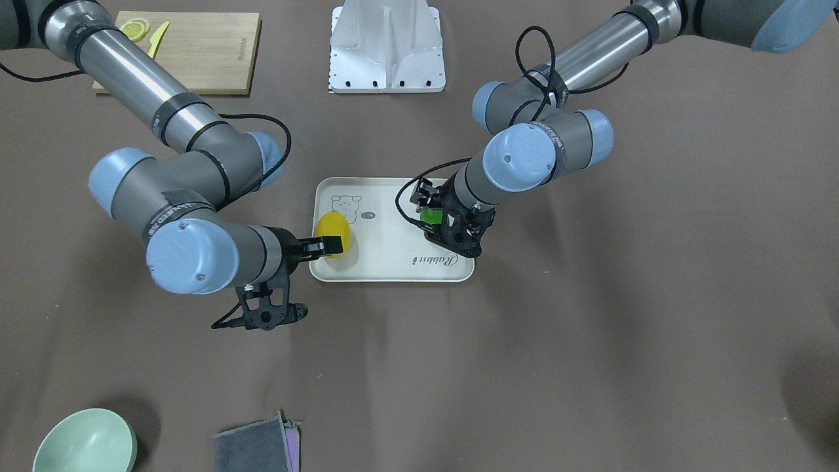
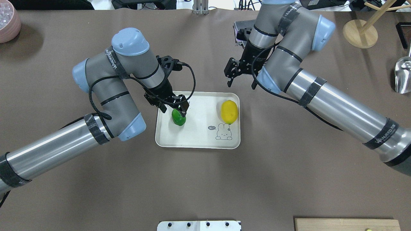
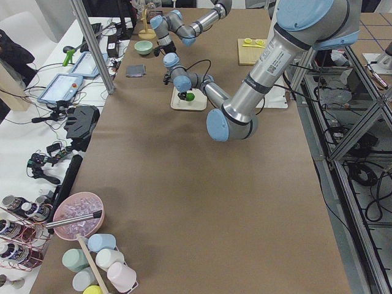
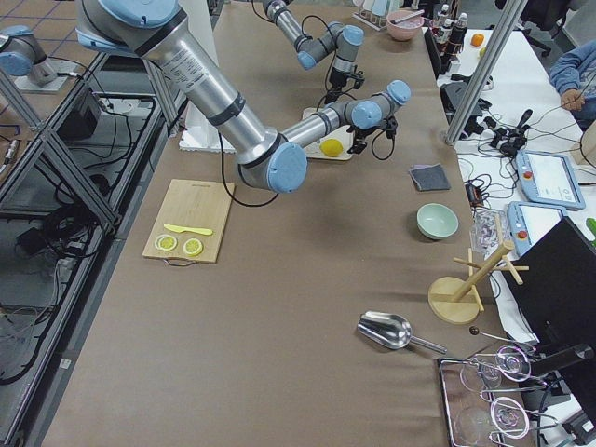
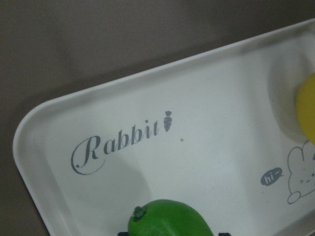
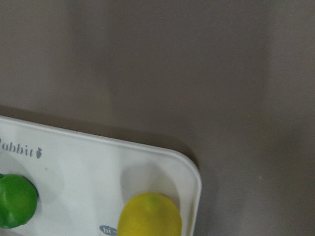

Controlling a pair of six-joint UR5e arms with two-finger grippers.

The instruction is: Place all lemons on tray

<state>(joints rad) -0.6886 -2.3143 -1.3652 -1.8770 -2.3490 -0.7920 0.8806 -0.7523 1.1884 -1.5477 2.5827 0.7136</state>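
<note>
Left gripper (image 2: 175, 110) jaws opening, letting go of green lemon (image 2: 179, 118) on tray (image 2: 199, 141); right gripper (image 2: 241, 84) jaws spread, empty, just beyond rim; yellow lemon (image 2: 229, 111) lying on tray.

A wooden cutting board (image 1: 196, 59) lies on the brown table (image 1: 590, 328), bearing two lemon slices (image 1: 134, 29) with a yellow knife (image 1: 157, 39) just beside them. Along the operators' edge sit a mint-green bowl (image 1: 85, 444) and, near it, folded grey cloths (image 1: 255, 447). A wooden rack (image 2: 359, 33) stands near a metal scoop (image 2: 403, 75), well apart from a pink bowl (image 2: 8, 21) at the opposite end.
</note>
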